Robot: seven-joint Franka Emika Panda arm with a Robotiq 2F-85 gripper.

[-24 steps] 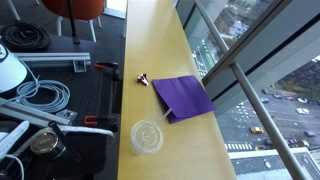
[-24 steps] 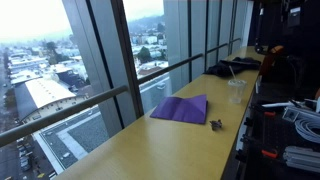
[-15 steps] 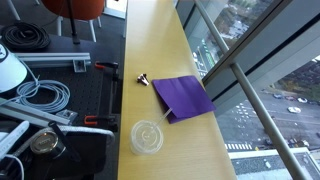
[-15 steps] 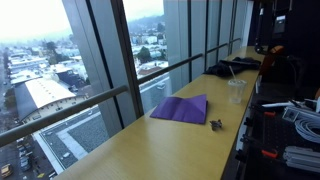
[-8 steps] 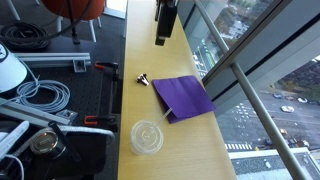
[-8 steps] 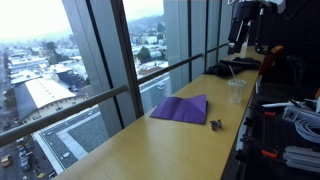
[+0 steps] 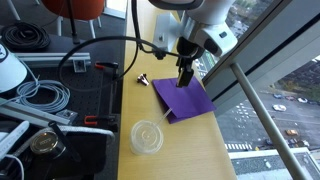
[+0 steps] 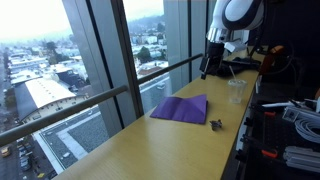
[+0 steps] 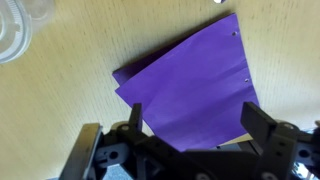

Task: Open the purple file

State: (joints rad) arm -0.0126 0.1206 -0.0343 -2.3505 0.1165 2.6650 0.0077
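1. The purple file [image 7: 183, 97] lies flat and closed on the long wooden counter [image 7: 150, 40] that runs along the window glass. One corner points toward the window.
2. In the wrist view the purple file [image 9: 190, 90] fills the centre of the frame. Two small dots sit along its 3 o'clock edge.
3. The gripper [image 7: 185, 79] hangs above the file's 12 o'clock edge in an exterior view and is clear of the cover.
4. In the wrist view the gripper [image 9: 192, 125] is released: its two fingers stand wide apart with only the file's surface visible between them. It grasps nothing.
5. A clear round plastic cup [image 7: 147, 137] rests on the counter at 7 o'clock from the file, near it but not touching. The wood shows through it, and whether anything lies in it cannot be told.
6. The wrist view shows the cup [image 9: 15, 35] at 10 o'clock from the file, cut by the frame edge.
7. A small dark object [image 7: 142, 78] lies at 10 o'clock from the file, apart from it. Its type cannot be told.
8. The file [image 8: 181, 108] and the gripper [image 8: 207, 70] appear in both exterior views.
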